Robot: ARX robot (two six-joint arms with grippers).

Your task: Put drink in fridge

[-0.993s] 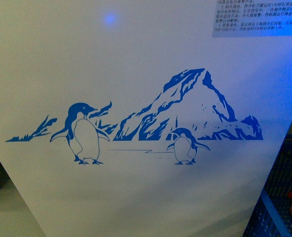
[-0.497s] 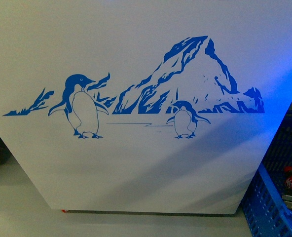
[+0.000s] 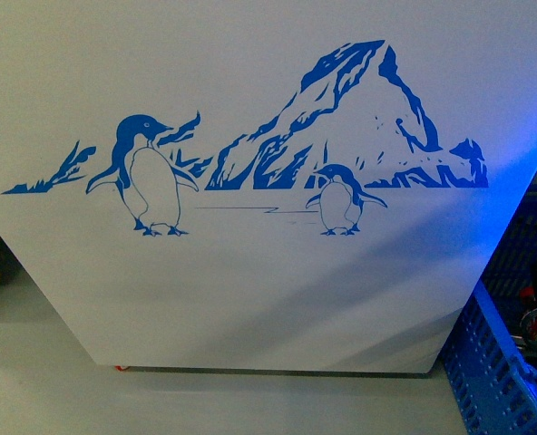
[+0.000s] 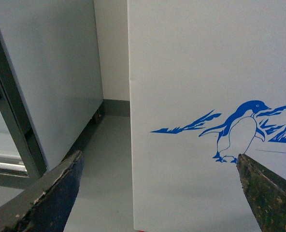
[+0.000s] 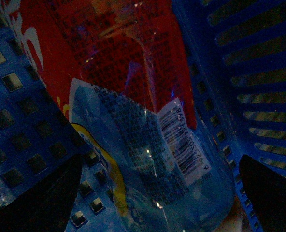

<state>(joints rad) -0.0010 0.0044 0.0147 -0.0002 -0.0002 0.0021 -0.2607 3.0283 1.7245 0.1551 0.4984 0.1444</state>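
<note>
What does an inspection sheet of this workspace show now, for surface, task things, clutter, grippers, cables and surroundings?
Surface: grey floor under the fridge.
Fridge: fridge shows its white front with the penguin graphic; lid not in view.
Drink: drink, red with white lettering, lies in the blue basket; the right wrist view is dim.
Clutter: nothing seen.
Grippers: left gripper open, empty, facing the fridge front; right gripper open over the basket's bottle, holding nothing.
Cables: nothing seen.
Surroundings: grey cabinet beside the fridge.
</note>
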